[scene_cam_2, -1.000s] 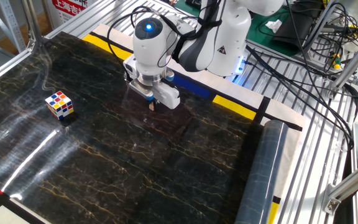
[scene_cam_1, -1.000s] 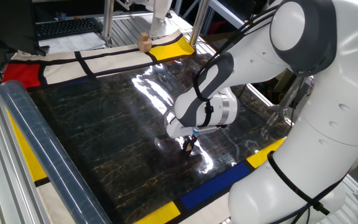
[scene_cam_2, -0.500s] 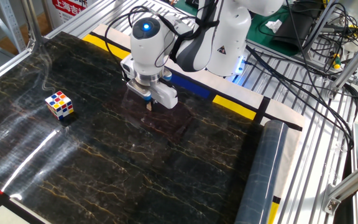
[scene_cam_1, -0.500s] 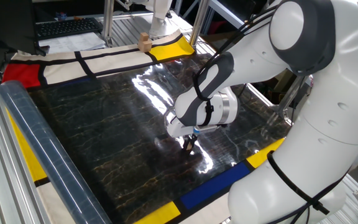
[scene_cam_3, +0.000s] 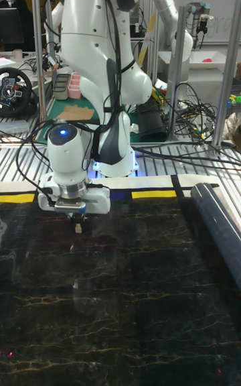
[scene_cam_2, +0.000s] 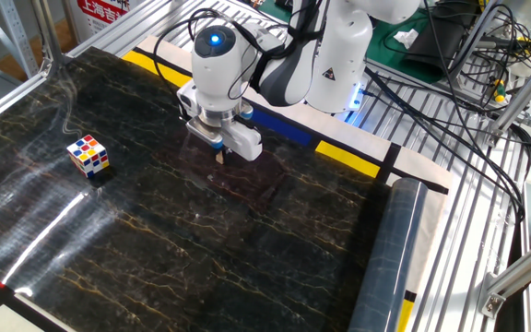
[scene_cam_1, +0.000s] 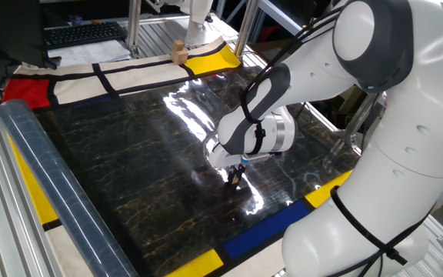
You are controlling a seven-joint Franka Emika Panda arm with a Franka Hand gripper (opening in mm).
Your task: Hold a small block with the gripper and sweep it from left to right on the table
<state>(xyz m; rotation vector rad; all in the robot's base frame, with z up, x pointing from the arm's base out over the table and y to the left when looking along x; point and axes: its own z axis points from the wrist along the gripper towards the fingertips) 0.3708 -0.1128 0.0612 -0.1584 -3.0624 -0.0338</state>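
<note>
The small block (scene_cam_3: 78,228) is a tiny tan cube pinched at the tip of the gripper (scene_cam_3: 77,226), which is shut on it. Gripper and block sit low over the black marble table (scene_cam_3: 134,305), right at its surface. In one fixed view the gripper (scene_cam_1: 234,178) hangs under the white wrist near the table's right front part, over a bright glare patch. From the other fixed view the gripper (scene_cam_2: 218,156) points down close to the far edge of the table (scene_cam_2: 201,258), and the block (scene_cam_2: 218,159) shows as a tan speck.
A multicoloured puzzle cube (scene_cam_2: 88,155) stands on the table to the left. A larger tan wooden block (scene_cam_1: 178,51) rests on the far yellow panel. A rolled dark mat (scene_cam_1: 52,192) lies along one table edge. The big white arm (scene_cam_1: 375,115) looms over the near corner.
The gripper, still shut on the small block, has slid a short way along the table, leftward in the other fixed view. The puzzle cube has stayed put.
</note>
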